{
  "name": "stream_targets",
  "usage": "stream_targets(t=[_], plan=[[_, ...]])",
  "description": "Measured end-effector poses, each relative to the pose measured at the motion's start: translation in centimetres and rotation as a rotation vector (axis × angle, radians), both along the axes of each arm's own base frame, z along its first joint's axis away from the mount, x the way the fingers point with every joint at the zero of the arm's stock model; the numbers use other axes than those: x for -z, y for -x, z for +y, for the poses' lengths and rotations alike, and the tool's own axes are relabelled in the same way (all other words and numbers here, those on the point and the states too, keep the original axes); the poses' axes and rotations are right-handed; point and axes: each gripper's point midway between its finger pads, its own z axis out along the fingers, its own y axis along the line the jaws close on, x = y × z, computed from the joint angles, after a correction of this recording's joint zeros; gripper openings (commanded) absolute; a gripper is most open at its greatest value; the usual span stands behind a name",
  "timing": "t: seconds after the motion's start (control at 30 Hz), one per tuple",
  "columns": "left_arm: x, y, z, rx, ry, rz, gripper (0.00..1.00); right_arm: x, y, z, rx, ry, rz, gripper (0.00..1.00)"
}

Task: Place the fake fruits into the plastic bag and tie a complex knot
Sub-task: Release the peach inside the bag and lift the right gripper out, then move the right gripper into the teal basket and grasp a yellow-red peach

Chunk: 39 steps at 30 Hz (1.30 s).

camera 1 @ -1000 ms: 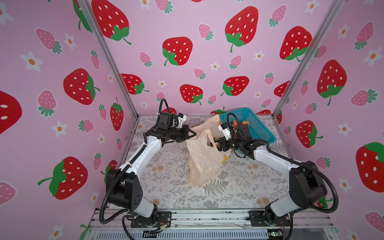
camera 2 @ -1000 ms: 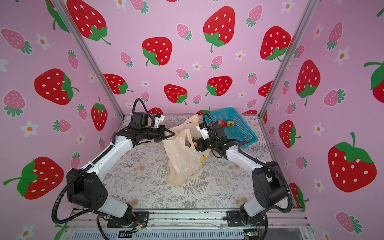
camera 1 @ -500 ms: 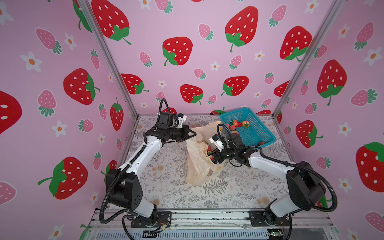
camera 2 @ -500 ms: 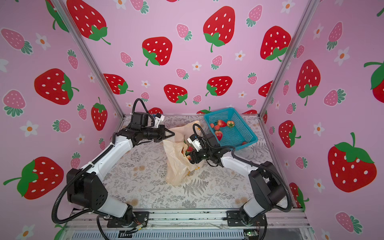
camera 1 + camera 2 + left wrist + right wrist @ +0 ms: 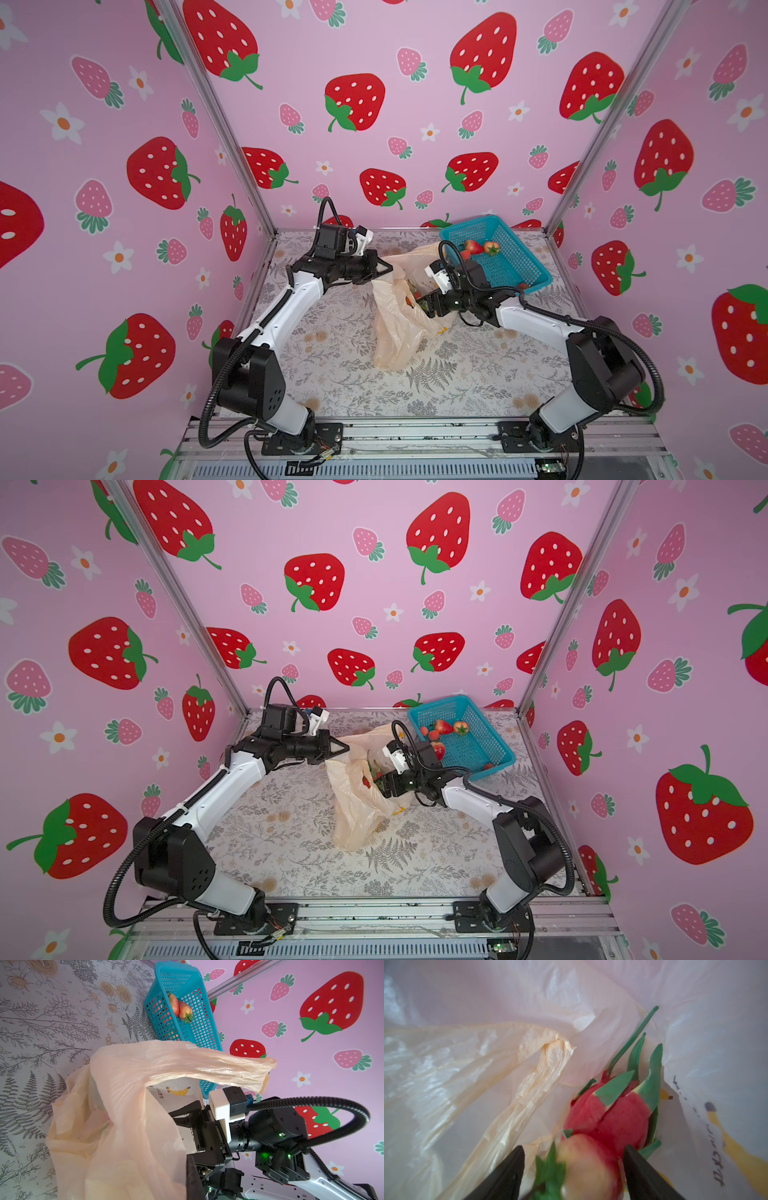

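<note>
Plastic bag [image 5: 395,336] rim clamped in left end effector [image 5: 384,270]; right end effector [image 5: 573,1147] inside, jaws apart around a red-yellow fruit. Loading step: next, withdraw toward the basket [image 5: 511,257].

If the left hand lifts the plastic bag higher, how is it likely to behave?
Probably floppy: the plastic bag hangs in crinkled folds from the left hand. It is likely light itself, since the film looks thin and translucent, but the large red fruit inside should weigh its bottom down. The mouth may collapse if released.
</note>
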Motion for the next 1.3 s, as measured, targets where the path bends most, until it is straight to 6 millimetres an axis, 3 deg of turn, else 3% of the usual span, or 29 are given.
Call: stream_targets(t=[0.33, 0.7, 0.93, 1.03, 1.13, 1.3], plan=[[0.0, 0.0, 0.0, 0.001, -0.001, -0.002, 0.0, -1.7, -1.3, -1.9, 0.048, -0.009, -0.039, 0.83], [0.0, 0.0, 0.0, 0.001, -0.002, -0.002, 0.0, -10.1, -2.9, -6.8, 0.153, -0.114, -0.212, 0.82], [0.0, 0.0, 0.0, 0.001, -0.002, -0.002, 0.0, -13.0, -4.3, -10.3, 0.249, -0.158, -0.269, 0.82], [0.0, 0.0, 0.0, 0.0, -0.002, -0.002, 0.0, -12.8, -6.5, -13.5, 0.378, -0.115, -0.292, 0.82], [0.0, 0.0, 0.0, 0.0, -0.002, -0.002, 0.0, -11.4, -8.8, -16.9, 0.514, -0.047, -0.285, 0.82], [0.0, 0.0, 0.0, 0.0, -0.002, -0.002, 0.0, -5.4, -13.0, -20.2, 0.646, 0.088, -0.173, 0.81]])
